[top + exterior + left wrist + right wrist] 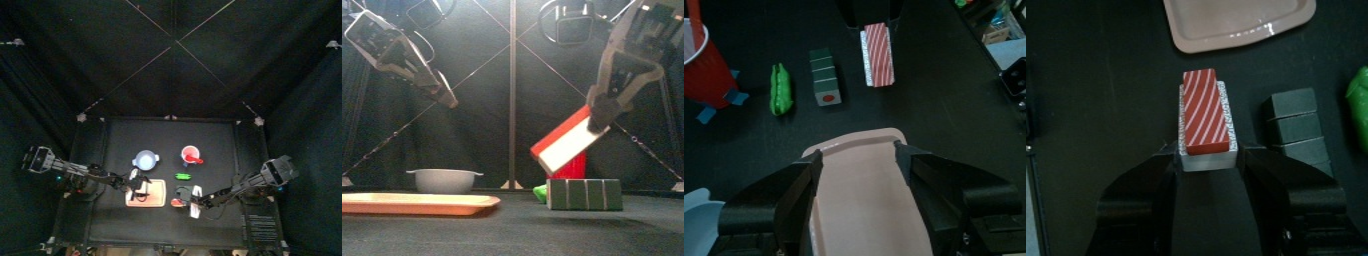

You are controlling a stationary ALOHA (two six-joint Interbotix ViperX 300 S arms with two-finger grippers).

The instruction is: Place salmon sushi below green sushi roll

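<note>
your right tool (1207, 160) is pinching the salmon sushi (1205, 108), lifted off the bench (1093, 90). pickup's done; placing below the green sushi roll (822, 78) isn't. left tool (858, 185): spread, hovering w/ nothing over the pink tray (858, 200).

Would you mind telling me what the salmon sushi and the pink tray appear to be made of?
The salmon sushi looks like painted wood: flat red-orange top with crisp printed white stripes over a speckled white base. The pink tray seems plastic, smooth with rounded rim, though silicone is possible.
</note>
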